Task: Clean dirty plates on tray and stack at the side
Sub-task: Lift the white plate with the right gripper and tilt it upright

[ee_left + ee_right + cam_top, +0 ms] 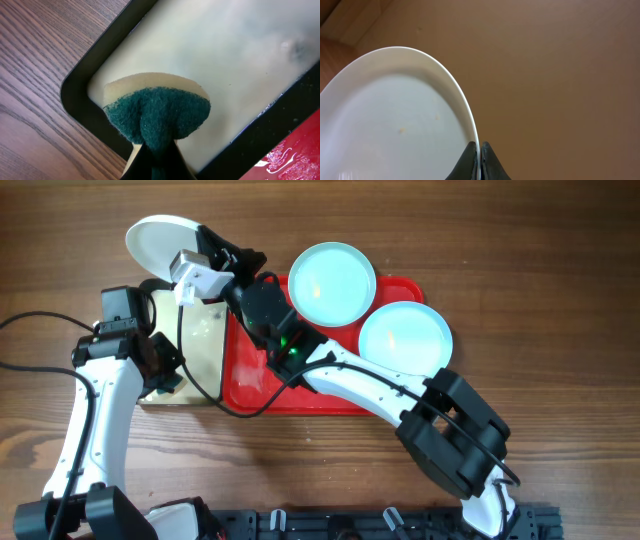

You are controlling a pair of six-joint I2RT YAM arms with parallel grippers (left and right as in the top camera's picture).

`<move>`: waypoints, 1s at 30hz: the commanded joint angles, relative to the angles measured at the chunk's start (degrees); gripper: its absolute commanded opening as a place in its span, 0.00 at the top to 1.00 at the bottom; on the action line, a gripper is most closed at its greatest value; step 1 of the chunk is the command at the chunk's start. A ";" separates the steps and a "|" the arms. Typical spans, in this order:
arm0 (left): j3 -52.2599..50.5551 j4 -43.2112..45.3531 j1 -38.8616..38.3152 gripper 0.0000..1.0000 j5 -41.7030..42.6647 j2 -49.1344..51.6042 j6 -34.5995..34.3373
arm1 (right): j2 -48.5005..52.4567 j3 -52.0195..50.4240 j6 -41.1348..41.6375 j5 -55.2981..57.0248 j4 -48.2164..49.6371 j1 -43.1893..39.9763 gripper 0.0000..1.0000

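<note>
The right gripper was clamped on the rim of the white plate, its jaws pinching the thin edge. A few small specks sat on the plate's face. In the overhead view that plate hung tilted over bare wood at 10 o'clock from the red tray, past the far end of the cream tray.

The left gripper was closed on a green-faced sponge, held above the cream tray's near corner and its black rim.

The right arm lay slantwise across the red tray from 5 o'clock to 10 o'clock, covering much of its floor. One pale blue plate overlapped the tray's 12 o'clock edge. The other blue plate overhung the 3 o'clock edge. The table lay open from 12 to 3 o'clock.
</note>
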 commanded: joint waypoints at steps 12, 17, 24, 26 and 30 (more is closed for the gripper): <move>-0.31 0.20 0.11 0.96 0.20 -0.79 2.16 | 0.87 1.14 -1.42 -1.16 0.61 0.76 0.96; -0.31 0.37 0.11 0.96 0.52 -0.79 2.19 | 0.87 1.14 -2.89 -1.14 0.46 0.83 0.96; -0.31 0.46 0.11 0.96 0.50 -0.79 2.23 | 0.87 1.14 3.82 2.10 0.07 0.70 0.96; -0.31 0.52 0.11 0.96 0.50 -0.79 2.23 | 0.87 1.14 5.18 2.80 0.15 0.55 0.96; -0.31 0.61 0.11 0.96 0.52 -0.79 2.21 | 0.87 1.14 12.24 3.17 -0.90 0.37 0.96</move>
